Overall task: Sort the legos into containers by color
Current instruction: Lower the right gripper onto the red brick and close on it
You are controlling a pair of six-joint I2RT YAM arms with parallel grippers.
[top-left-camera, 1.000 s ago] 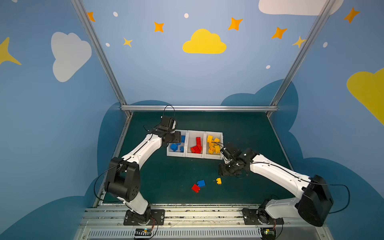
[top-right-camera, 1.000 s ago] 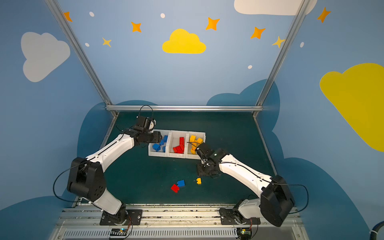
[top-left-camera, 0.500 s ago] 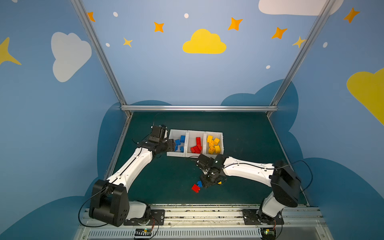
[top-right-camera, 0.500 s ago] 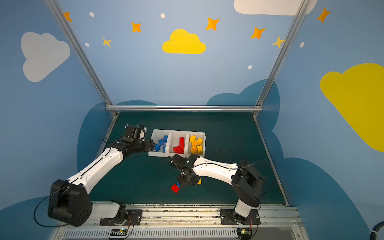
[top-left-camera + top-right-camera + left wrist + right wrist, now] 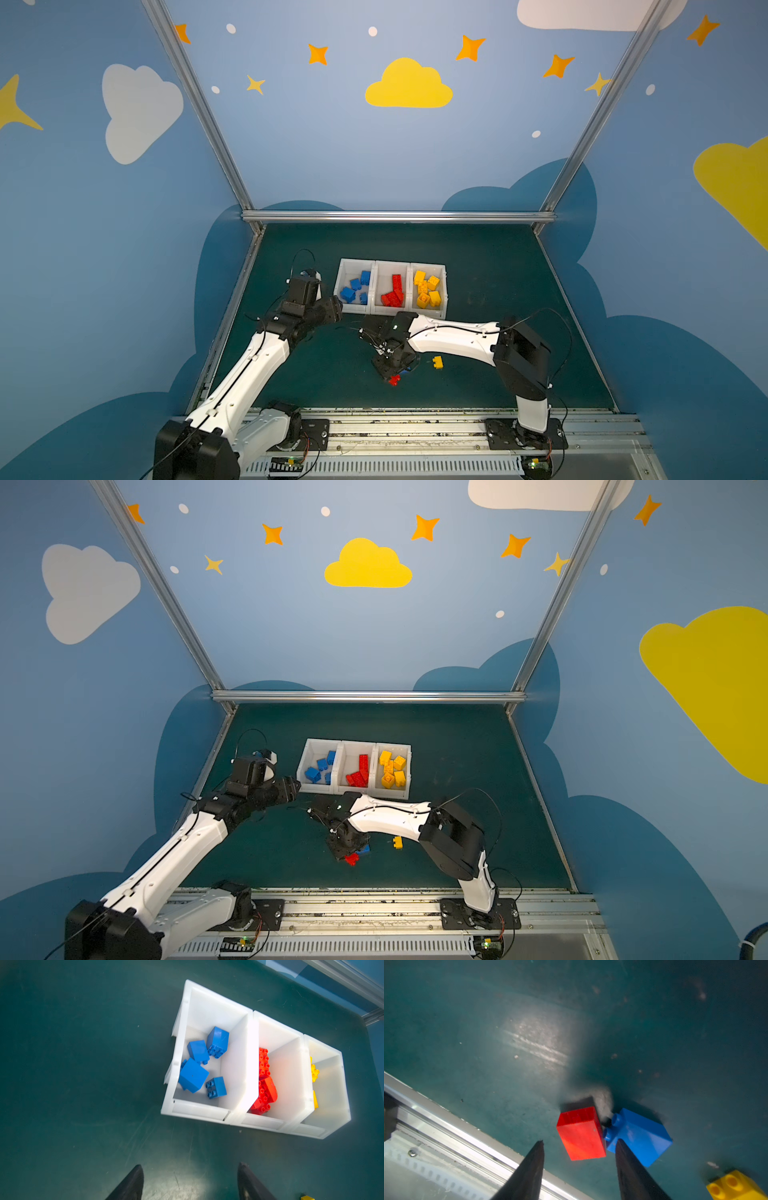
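Observation:
Three joined white containers (image 5: 390,310) (image 5: 357,788) (image 5: 197,1110) hold sorted legos: blue bricks (image 5: 354,286) (image 5: 193,1078) on the left, red bricks (image 5: 394,291) (image 5: 265,1093) in the middle, yellow bricks (image 5: 427,287) on the right. On the mat lie a red brick (image 5: 394,380) (image 5: 581,1133), a blue brick (image 5: 365,850) (image 5: 639,1136) touching it, and a yellow brick (image 5: 437,362) (image 5: 735,1186). My right gripper (image 5: 390,370) (image 5: 579,1141) hangs open just above the red brick. My left gripper (image 5: 337,309) (image 5: 190,1165) is open and empty by the blue bin's front left corner.
The metal rail (image 5: 415,428) (image 5: 446,1138) along the table's front edge runs close in front of the red brick. Blue walls with aluminium posts (image 5: 399,216) enclose the green mat on three sides.
My right gripper has swung left from beside the yellow brick to above the red and blue bricks. My left gripper has drawn back from over the blue bin to its front left corner.

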